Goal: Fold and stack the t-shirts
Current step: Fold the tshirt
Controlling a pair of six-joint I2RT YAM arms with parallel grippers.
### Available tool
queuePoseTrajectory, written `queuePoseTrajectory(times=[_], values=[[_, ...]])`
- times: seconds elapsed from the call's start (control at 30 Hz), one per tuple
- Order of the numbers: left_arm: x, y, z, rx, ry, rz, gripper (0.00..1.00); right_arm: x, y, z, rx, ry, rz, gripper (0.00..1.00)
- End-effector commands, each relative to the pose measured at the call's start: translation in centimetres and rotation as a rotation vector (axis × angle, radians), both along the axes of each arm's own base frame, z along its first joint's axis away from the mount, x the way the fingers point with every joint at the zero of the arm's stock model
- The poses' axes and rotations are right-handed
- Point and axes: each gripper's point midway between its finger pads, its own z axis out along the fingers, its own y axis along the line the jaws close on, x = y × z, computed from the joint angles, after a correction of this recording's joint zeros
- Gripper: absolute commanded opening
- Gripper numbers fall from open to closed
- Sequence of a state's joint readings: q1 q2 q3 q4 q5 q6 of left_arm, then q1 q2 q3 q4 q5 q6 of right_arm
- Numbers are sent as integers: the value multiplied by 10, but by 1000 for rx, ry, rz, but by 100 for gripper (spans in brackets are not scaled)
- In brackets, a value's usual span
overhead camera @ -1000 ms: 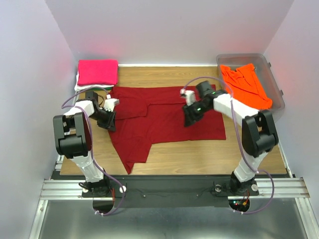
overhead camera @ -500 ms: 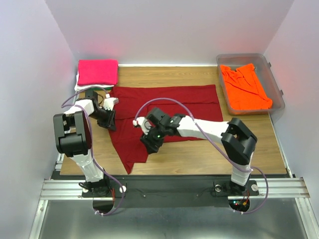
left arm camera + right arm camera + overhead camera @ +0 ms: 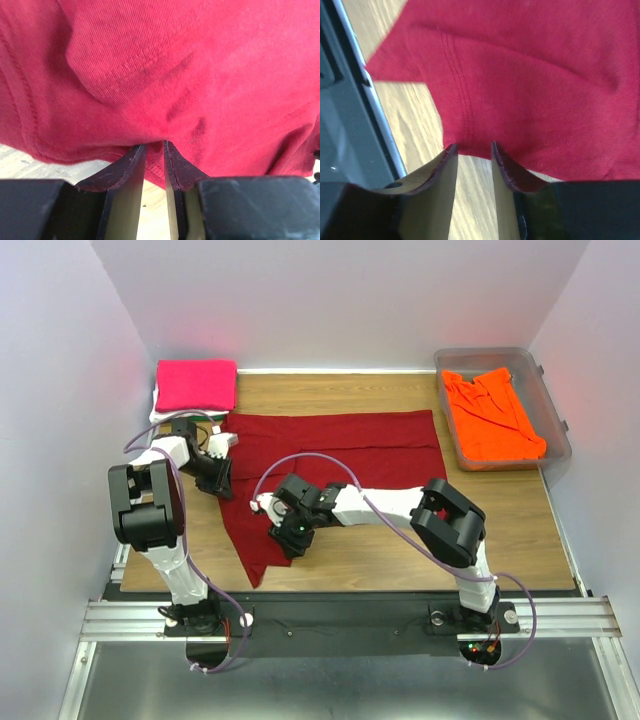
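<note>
your right fingers (image 3: 437,180) stand apart, tips at the hem of the dark red shirt (image 3: 545,75) with bare wood showing between them, so nothing is clamped there yet. a second ago that arm was out over the shirt's right half. it has since swung across to the loose tail of cloth toward the near-left corner of the desk (image 3: 400,540).

your left fingers (image 3: 125,172) have not moved. they are nearly together, not yet closed on the shirt's edge by the desk's left side.

the shirt lies spread across the middle of the desk, flat along its far side and dragged to a point at the near left. i judge you are placed to take that tail and carry it over for the next fold.

the folded pink shirt (image 3: 195,383) sits at the far-left corner. the orange shirt (image 3: 490,415) lies in the tub (image 3: 555,410) at the far right.
</note>
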State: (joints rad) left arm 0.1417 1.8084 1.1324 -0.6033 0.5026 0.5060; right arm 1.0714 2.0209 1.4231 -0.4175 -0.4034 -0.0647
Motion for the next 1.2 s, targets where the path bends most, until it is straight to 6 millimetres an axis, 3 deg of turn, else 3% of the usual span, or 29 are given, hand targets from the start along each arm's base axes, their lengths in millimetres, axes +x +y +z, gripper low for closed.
queuePoseTrajectory(times=[0.0,0.2,0.3,0.4,0.53,0.6,0.67,0.7,0.77,0.83,0.93,1.0,1.03,1.07,1.17], values=[[15,19,-20,99,-18,-4,33,-3,-1,-13,-2,-16,29,35],[26,32,-22,144,-19,11,32,-17,-38,-27,-67,-26,52,19],[32,38,-22,152,-14,17,32,-23,-50,-24,-71,-32,65,18],[42,39,-20,155,-28,20,32,-25,-49,-20,-53,-28,81,18],[44,35,-13,123,-22,9,33,-24,-31,7,24,-28,96,30],[42,27,-4,82,-42,-24,37,-20,-23,37,91,-51,92,38],[36,20,14,52,-68,-59,40,-16,-25,56,129,-70,75,41],[32,13,22,22,-93,-106,43,-7,-30,76,169,-92,53,46],[22,4,46,-21,-133,-162,46,4,-46,84,161,-77,20,47],[6,0,65,-25,-167,-231,46,31,-73,89,155,-63,-62,49],[-23,-3,82,-16,-202,-333,47,63,-126,82,68,-146,-136,49],[-47,-5,80,-9,-192,-399,49,72,-156,75,8,-197,-165,49],[-60,-7,86,5,-217,-453,50,80,-186,69,-45,-228,-201,49],[-69,-5,85,24,-215,-483,51,82,-201,67,-70,-235,-220,49],[-108,-7,70,69,-184,-573,55,97,-269,54,-192,-262,-314,50]])
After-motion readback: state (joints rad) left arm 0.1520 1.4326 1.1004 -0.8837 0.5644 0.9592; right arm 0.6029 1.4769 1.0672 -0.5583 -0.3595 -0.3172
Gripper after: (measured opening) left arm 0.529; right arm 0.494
